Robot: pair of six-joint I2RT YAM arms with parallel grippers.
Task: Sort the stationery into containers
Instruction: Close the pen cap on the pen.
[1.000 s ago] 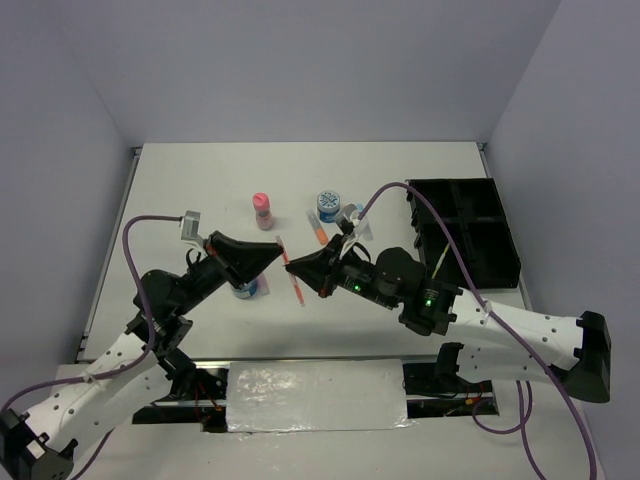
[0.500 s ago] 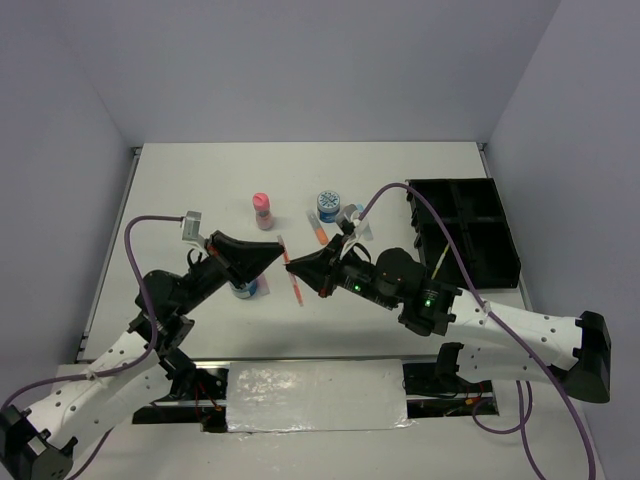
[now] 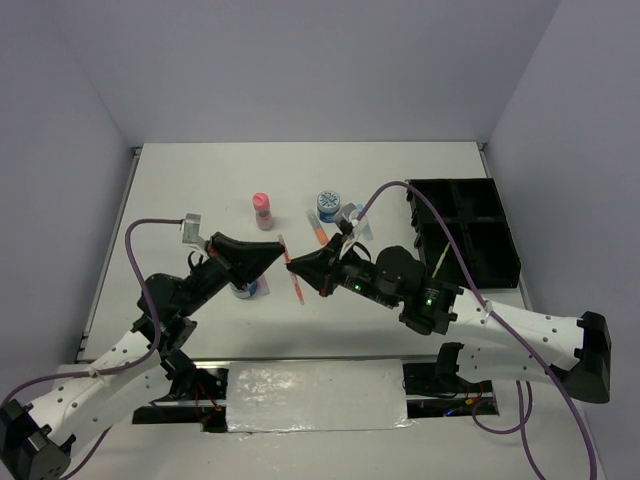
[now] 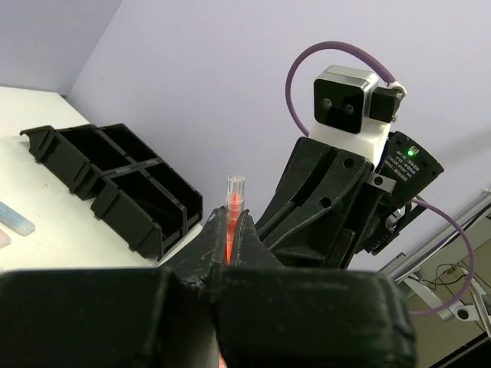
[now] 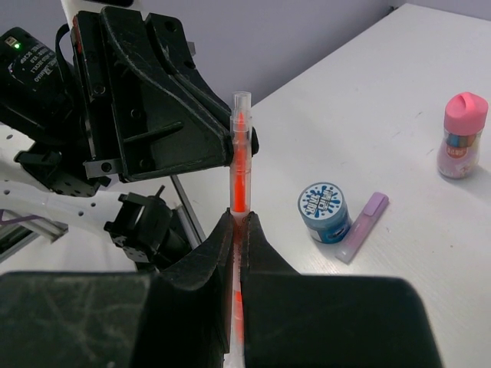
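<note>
A thin orange pen (image 3: 293, 273) is held above the table between both grippers. My left gripper (image 3: 281, 255) is shut on it; in the left wrist view the pen (image 4: 234, 192) sticks out past the fingertips of that gripper (image 4: 229, 218). My right gripper (image 3: 298, 272) is shut on the same pen (image 5: 240, 153), as the right wrist view of that gripper (image 5: 238, 220) shows. On the table lie a blue-white tub (image 5: 324, 211), a purple marker (image 5: 362, 226) and a pink bottle (image 5: 460, 134). The black organiser tray (image 3: 470, 235) stands at the right.
A second blue-white tub (image 3: 328, 205) and a short orange marker (image 3: 317, 230) lie at the back middle, next to the pink bottle (image 3: 263, 210). The first tub (image 3: 245, 290) sits partly under my left gripper. The tray (image 4: 115, 176) shows behind the pen.
</note>
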